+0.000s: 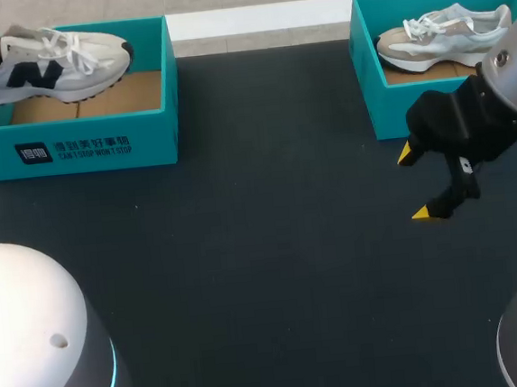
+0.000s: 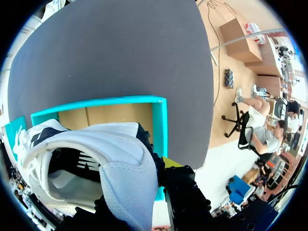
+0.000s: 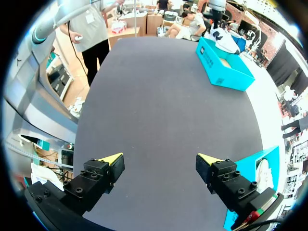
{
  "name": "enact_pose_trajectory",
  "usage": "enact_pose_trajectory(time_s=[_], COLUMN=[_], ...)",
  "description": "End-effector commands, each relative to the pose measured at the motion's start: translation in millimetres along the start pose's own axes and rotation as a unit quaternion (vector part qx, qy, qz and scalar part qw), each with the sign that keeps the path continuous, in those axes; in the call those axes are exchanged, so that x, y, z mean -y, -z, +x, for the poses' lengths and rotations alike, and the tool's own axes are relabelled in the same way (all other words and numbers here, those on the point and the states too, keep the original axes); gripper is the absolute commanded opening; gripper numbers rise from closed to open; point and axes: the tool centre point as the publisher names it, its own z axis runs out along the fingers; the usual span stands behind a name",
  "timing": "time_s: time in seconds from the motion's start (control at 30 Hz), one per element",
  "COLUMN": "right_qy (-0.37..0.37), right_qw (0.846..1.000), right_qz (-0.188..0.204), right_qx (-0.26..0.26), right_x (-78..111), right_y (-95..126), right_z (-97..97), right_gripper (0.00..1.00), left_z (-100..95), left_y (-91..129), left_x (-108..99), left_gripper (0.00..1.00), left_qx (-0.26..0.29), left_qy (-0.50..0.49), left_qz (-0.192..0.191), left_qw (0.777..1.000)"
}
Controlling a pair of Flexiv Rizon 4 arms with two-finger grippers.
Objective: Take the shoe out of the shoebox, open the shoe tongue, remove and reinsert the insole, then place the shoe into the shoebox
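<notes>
1. My right tool (image 1: pixel 418 183) hangs above the dark desk (image 1: pixel 272 247), nearest to me on the right side. Its two yellow-tipped fingers are spread wide, and nothing is between them.

2. Just beyond the right tool stands the right shoebox (image 1: pixel 382 101), a teal box open at the top. A beige shoe (image 1: pixel 444 37) lies inside it on its sole, toe toward the middle of the desk. The right tool is near the box's front wall but apart from it.

3. At the far left of the desk, well apart from the right box, stands the left shoebox (image 1: pixel 154 139), also teal and open. Its brown cardboard floor is visible.

4. The white shoe (image 1: pixel 48 62), which has a dark side logo and white laces, is above this box. Its sole is level with the rim and its toe points toward the middle of the desk.

5. My left tool (image 2: pixel 139 185) is closed on the heel of the white shoe. In the left wrist view the heel collar sits between the black fingers, and only a sliver of one yellow tip shows beside it.
</notes>
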Motion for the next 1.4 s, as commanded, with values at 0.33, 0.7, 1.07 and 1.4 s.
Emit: enact_pose_trajectory(time_s=[0.33, 0.7, 1.07, 1.4], right_qy=[0.0, 0.0, 0.0, 0.0], right_qw=[1.0, 1.0, 1.0, 1.0], right_qz=[0.001, 0.001, 0.001, 0.001], right_qx=[-0.001, -0.001, -0.001, -0.001], right_x=[-0.3, -0.3, -0.3, -0.3], right_y=[-1, -1, -1, -1], right_z=[-0.8, -0.8, -0.8, -0.8], right_gripper=[1.0, 1.0, 1.0, 1.0], left_z=[-5.6, -10.8, -9.5, -14.9], left_y=[-49, -67, -85, -107], left_x=[-23, 1, 17, 29], left_gripper=[0.0, 0.0, 0.0, 0.0], left_qx=[-0.006, -0.014, -0.013, -0.023], left_qy=[0.017, -0.011, -0.005, -0.006], left_qz=[0.05, 0.074, 0.096, 0.11], left_qw=[0.999, 0.997, 0.995, 0.994])
